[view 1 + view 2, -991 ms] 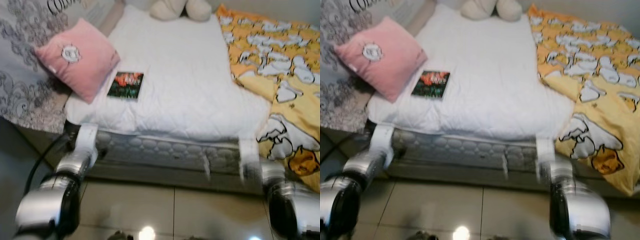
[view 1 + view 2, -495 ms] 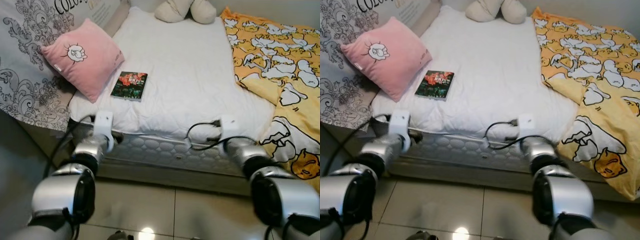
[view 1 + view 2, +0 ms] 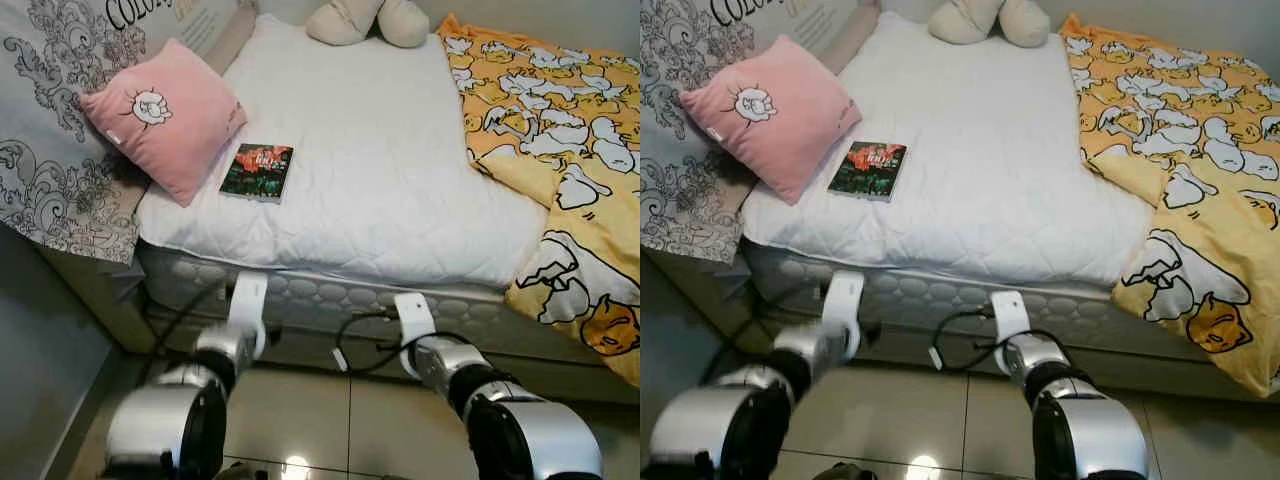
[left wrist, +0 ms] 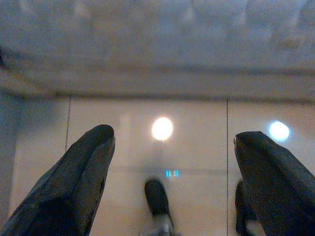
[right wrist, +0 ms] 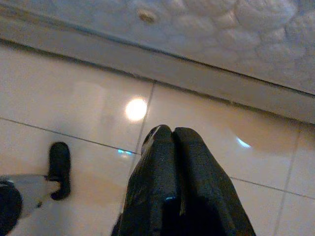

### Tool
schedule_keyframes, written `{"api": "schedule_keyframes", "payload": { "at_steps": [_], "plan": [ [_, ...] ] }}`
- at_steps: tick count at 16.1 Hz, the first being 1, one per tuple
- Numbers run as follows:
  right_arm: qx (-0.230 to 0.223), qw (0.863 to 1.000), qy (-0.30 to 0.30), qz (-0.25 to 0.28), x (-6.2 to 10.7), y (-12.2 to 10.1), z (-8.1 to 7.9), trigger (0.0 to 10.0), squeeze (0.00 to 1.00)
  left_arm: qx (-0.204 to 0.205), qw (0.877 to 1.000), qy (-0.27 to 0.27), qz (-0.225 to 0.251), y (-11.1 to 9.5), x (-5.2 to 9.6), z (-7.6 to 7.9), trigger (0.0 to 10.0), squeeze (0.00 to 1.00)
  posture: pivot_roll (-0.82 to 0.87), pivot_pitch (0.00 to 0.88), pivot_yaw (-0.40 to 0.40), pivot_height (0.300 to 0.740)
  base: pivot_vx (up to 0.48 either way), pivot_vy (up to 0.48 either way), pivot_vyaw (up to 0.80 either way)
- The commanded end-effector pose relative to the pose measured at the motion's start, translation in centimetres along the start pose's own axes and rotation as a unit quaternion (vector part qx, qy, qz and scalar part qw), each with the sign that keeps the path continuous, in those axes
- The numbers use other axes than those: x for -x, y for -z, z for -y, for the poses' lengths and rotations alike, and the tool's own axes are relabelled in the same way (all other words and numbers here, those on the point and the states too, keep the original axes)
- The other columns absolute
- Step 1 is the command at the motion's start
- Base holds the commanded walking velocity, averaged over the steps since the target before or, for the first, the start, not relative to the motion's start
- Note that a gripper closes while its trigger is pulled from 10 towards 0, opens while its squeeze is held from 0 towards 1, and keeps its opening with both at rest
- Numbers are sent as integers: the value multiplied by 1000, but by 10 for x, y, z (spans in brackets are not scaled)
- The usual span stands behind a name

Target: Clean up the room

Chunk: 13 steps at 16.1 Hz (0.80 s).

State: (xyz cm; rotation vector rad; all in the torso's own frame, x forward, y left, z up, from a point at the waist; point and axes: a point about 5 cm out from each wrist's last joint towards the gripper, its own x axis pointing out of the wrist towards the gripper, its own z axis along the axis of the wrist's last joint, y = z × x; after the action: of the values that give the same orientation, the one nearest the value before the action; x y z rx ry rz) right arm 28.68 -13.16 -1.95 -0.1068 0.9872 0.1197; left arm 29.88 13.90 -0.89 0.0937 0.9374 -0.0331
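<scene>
The book [image 3: 257,171] lies flat on the bed [image 3: 370,160], just beside the pink pillow [image 3: 165,115]. Both grippers hang below the bed: left gripper [image 4: 170,162] released, right gripper [image 5: 174,147] clenched, probably while approaching.

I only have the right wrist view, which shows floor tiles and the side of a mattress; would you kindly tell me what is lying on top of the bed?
Observer: A dark book lies flat on the white mattress cover, towards the robot's left.
Operator: Thank you. Is anything next to it?
Observer: A pink pillow sits just to the left of the book, propped against the bed's patterned side panel. I cannot tell whether the two touch.
Operator: And how is the left claw?
Observer: The left claw is open, with its fingers wide apart. It is held low and aimed at the floor tiles in front of the bed.
</scene>
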Motion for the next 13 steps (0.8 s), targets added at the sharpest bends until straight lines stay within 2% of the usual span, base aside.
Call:
{"api": "schedule_keyframes", "payload": {
  "at_steps": [1,4,7,9,10,13],
  "plan": [
    [6,1000,-2,-2,0,1,-4,10000,0,2,1000,1,-2,0,0,5,10000,0,-113,0,-8,740,0,0,0],
    [-2,1000,-7,3,0,0,-7,10000,0,0,1000,-16,14,-9,1,-2,10000,0,-115,0,-8,740,0,0,0],
    [-9,999,-2,34,2,-13,0,10000,0,-6,998,-29,49,-26,4,-11,10000,0,-107,0,-7,740,0,0,0],
    [-11,997,11,71,5,-29,11,10000,0,-24,994,-38,95,-48,9,-18,10000,0,-96,0,-11,740,0,0,0],
    [-4,994,21,103,9,-42,20,10000,0,-3,991,-28,135,-65,13,-21,10000,0,-87,0,-12,740,0,0,0],
    [-2,983,26,184,20,-75,30,10000,0,-28,970,-14,240,-103,28,-23,10000,0,-96,0,-15,740,0,0,0]
  ]
}}
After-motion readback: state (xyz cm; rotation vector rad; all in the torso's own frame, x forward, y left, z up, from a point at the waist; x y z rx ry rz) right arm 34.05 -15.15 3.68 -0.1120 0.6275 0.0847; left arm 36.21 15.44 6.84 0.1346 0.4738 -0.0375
